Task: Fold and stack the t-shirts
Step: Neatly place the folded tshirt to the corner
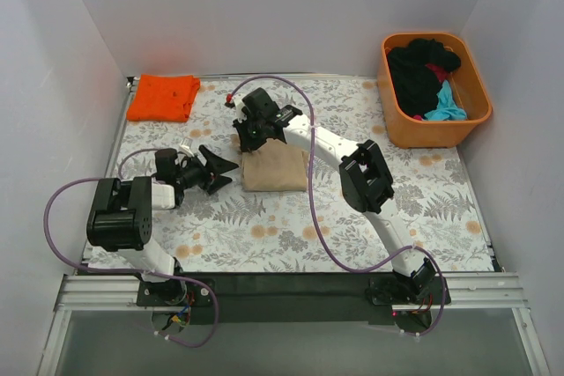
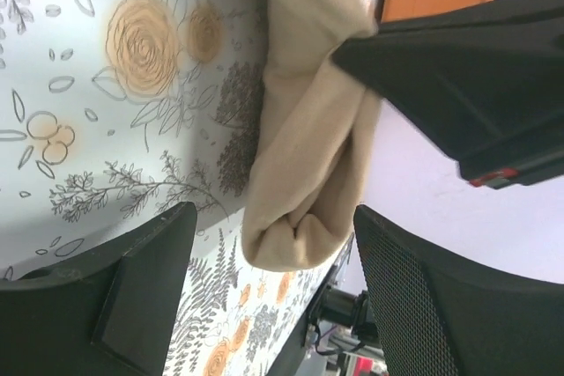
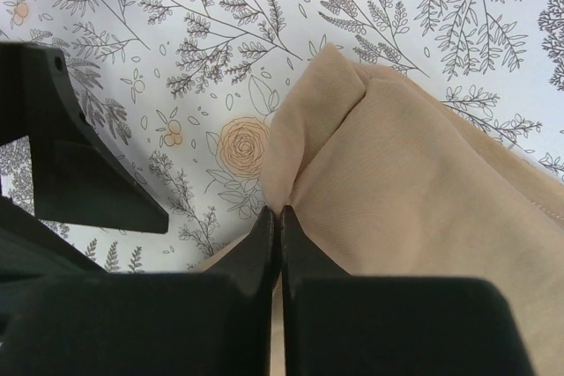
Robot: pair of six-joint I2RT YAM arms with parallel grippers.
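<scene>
A folded tan t-shirt [image 1: 275,167] lies mid-table. My right gripper [image 1: 249,136] is shut on its far left corner; in the right wrist view the closed jaws [image 3: 280,211] pinch a fold of the tan cloth [image 3: 414,182]. My left gripper [image 1: 217,169] is open and empty just left of the shirt; in the left wrist view [image 2: 275,217] the tan shirt's bunched edge [image 2: 304,165] sits between and beyond its fingers, not gripped. A folded bright orange t-shirt [image 1: 163,97] lies at the back left. Black [image 1: 419,72], teal [image 1: 445,105] and red [image 1: 438,70] shirts lie in the tub.
An orange plastic tub [image 1: 432,134] stands at the back right. White walls close the table on three sides. The right arm's cable [image 1: 310,209] loops over the floral tablecloth [image 1: 264,235]. The right gripper's body [image 2: 467,59] shows in the left wrist view.
</scene>
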